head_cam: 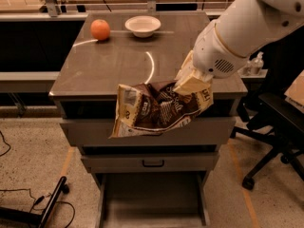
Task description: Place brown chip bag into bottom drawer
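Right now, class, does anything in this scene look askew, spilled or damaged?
Only the brown chip bag: it hangs crumpled and tilted from the gripper, above the open bottom drawer. Nothing is spilled.

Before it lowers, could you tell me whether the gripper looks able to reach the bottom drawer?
Probably yes: the bottom drawer is pulled open below the gripper, which holds the brown chip bag out front, with nothing between.
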Robot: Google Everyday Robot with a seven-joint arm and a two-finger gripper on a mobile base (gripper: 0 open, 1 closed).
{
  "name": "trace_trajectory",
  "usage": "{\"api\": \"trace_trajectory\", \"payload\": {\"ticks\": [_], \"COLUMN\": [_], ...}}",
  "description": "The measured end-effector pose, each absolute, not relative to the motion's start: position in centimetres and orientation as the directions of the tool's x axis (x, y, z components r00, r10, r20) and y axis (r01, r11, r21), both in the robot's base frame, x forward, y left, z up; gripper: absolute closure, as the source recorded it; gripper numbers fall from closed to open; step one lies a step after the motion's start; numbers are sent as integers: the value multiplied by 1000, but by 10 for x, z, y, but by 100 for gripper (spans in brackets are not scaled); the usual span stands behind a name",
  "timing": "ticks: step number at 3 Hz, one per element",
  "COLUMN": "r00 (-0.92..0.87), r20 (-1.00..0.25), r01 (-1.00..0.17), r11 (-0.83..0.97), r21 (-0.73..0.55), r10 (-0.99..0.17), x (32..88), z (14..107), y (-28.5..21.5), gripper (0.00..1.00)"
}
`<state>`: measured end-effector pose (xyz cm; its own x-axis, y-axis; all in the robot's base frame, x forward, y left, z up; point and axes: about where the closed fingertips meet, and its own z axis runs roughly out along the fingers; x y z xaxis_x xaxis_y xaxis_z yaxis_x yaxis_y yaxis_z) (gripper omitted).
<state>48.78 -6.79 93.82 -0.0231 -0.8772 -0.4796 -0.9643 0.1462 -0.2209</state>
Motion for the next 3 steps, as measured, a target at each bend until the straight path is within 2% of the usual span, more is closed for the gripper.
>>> {"api": "trace_trajectory", "payload": {"ticks": [2, 3], "r00": [-17, -14], "r20": [-478, -477], "r01": [-964, -963], "r11": [142, 140], "r21": [-226, -229], "r10": [-878, -879], "x": [486, 485], "z": [941, 942], "y": [-66, -65], "gripper": [15, 0]}}
